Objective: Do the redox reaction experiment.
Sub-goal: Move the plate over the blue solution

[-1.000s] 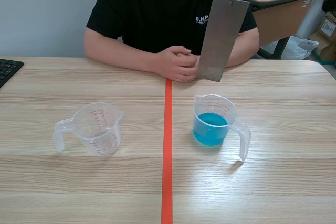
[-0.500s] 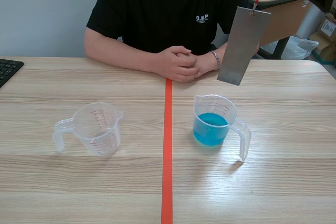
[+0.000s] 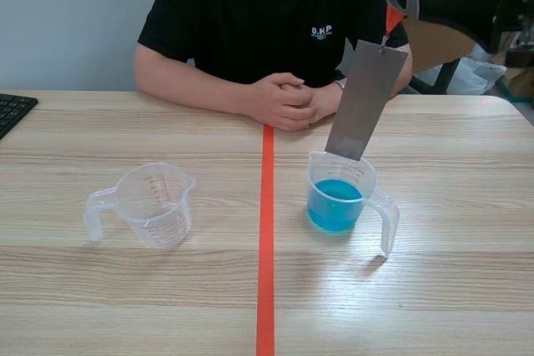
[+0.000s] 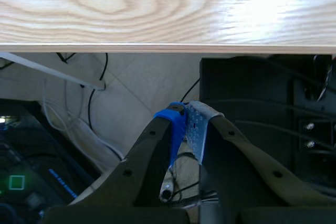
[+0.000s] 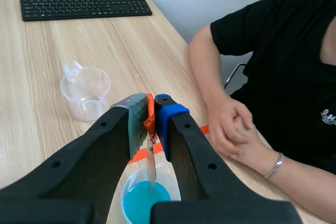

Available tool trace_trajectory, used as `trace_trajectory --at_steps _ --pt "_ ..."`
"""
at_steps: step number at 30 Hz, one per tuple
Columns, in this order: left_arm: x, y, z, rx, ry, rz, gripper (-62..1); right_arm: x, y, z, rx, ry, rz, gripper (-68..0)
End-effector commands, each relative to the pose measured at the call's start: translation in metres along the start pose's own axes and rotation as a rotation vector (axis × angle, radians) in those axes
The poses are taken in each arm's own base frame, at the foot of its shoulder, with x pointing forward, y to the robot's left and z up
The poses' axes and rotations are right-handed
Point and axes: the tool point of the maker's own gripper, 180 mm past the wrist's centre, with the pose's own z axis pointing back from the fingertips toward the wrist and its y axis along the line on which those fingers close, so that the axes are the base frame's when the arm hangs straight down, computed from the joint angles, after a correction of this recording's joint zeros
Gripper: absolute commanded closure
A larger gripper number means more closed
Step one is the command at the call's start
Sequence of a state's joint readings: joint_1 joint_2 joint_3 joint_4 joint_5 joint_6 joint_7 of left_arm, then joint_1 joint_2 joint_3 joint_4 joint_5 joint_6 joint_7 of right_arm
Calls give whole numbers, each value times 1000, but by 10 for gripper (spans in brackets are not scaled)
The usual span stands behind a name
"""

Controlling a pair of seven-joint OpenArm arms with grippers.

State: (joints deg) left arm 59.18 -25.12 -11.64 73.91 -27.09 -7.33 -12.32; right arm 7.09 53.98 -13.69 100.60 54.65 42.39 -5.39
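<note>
Above blue-liquid cup (image 3: pixel 338 195), right gripper (image 5: pixel 152 106) clamps orange tab (image 3: pixel 390 20) of hanging metal plate (image 3: pixel 365 97), lower end at cup's mouth; left gripper (image 4: pixel 186 121) closed, empty.

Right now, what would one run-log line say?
right gripper: shut on tab | plate: hangs, tip at blue cup rim | left gripper: shut, off table

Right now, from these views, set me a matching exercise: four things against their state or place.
1 metal plate
2 cup at scene right
3 cup at scene left
4 keyboard

A empty
B holds blue liquid
C hangs from the right gripper
D lies at the far left of the scene view

Pairs: 1-C, 2-B, 3-A, 4-D
</note>
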Motion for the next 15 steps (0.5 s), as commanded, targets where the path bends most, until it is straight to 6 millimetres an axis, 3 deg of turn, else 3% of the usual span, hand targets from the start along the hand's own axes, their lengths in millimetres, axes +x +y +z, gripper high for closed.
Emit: trace_trajectory --at_steps 1,9,15 --pt "7 -4 5 -39 -16 -24 -45 15 -2 0 6 -38 28 -15" --pt "69 -6 -1 -139 -172 -167 -45 7 0 -6 10 -17 63 -15" --pt "129 -42 -2 -320 -315 -274 -45 5 1 -9 6 -15 71 -15"
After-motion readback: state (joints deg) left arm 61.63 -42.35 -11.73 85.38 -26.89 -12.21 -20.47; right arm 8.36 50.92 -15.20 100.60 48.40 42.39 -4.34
